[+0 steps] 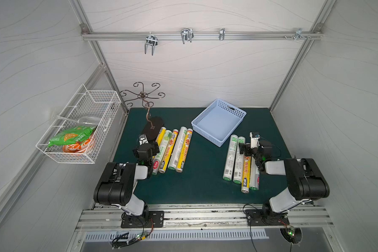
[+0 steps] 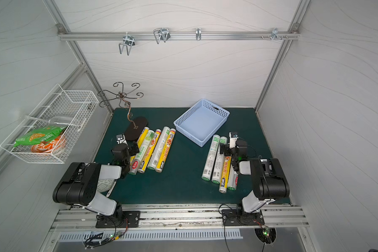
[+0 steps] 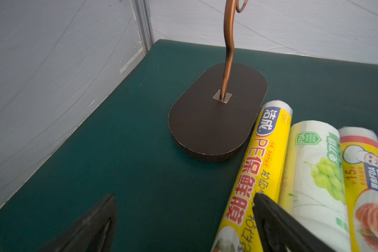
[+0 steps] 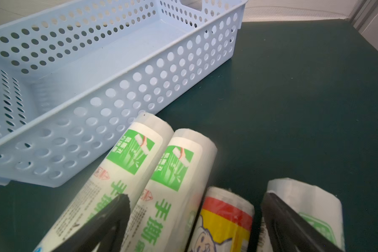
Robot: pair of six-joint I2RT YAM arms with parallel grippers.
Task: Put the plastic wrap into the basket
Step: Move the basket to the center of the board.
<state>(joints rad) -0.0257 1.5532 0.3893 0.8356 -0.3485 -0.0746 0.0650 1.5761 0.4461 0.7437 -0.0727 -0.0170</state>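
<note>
The light blue perforated basket [image 1: 205,133] [image 2: 189,132] [image 4: 118,91] stands at the back middle of the green mat, with nothing inside. Several plastic wrap rolls [image 1: 179,148] [image 2: 162,150] lie side by side at the left, and several more [image 1: 231,157] [image 2: 211,157] lie at the right, just in front of the basket. My left gripper [image 1: 146,148] [image 3: 183,197] is open and low at the left group's outer edge, one finger over a yellow roll [image 3: 260,165]. My right gripper [image 1: 250,150] [image 4: 195,195] is open above the right group, spanning a white-green roll [image 4: 175,172] and a yellow-red one [image 4: 225,220].
A brown hook stand with an oval base [image 1: 153,128] [image 3: 216,117] touches the far end of the left rolls. A white wire basket [image 1: 70,157] holding snack bags hangs on the left wall. Metal hooks [image 1: 186,35] hang on the back rail. A patterned bowl [image 2: 105,185] sits under my left arm.
</note>
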